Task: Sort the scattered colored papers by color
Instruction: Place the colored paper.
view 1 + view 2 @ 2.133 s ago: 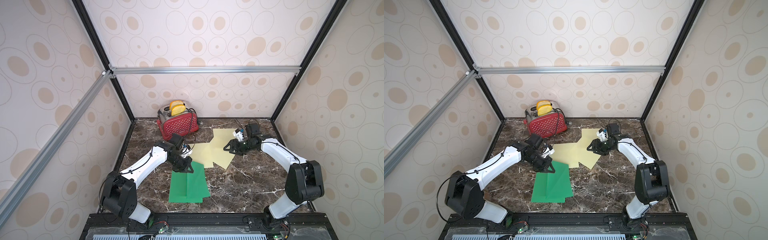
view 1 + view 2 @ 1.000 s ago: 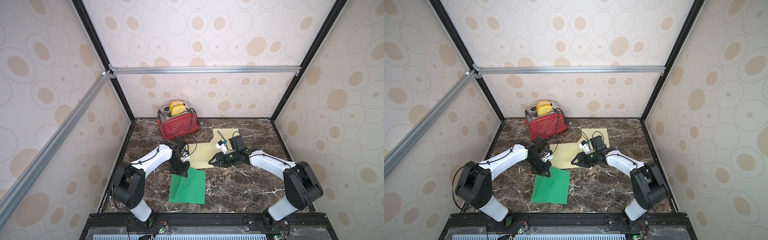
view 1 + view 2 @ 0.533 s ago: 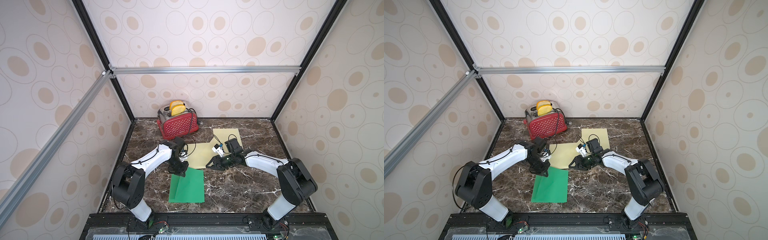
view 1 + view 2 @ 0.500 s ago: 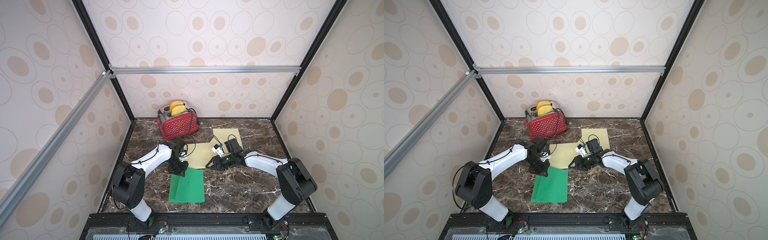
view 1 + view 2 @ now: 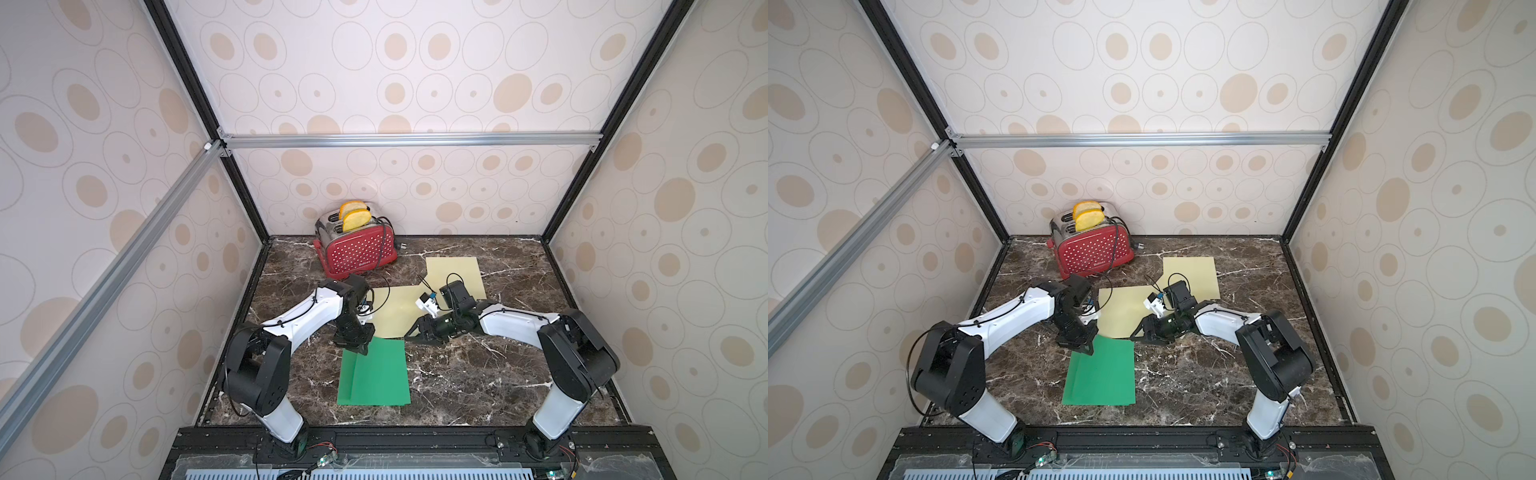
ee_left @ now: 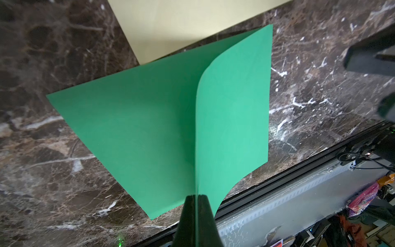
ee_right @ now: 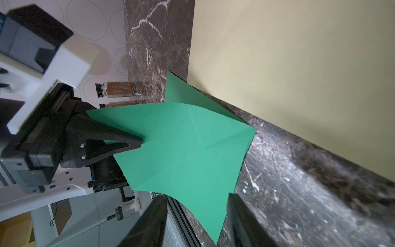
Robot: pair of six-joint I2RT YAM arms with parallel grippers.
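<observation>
Pinching a raised corner of the upper thin green paper sheet [image 6: 233, 111] with left gripper [image 6: 195, 197] jaws clenched, over a second green sheet [image 6: 132, 132] flat on the dark marble bench [image 5: 478, 374], front centre. Hovering with right gripper [image 5: 413, 336] jaws released, empty, at the near edge of a pale cream paper sheet [image 5: 395, 309]; second cream sheet [image 5: 455, 272] further back.

I dragged the top green sheet [image 5: 376, 374] nearer with my left gripper [image 5: 355, 348]; my right gripper [image 5: 415, 334] swung in beside it.
</observation>
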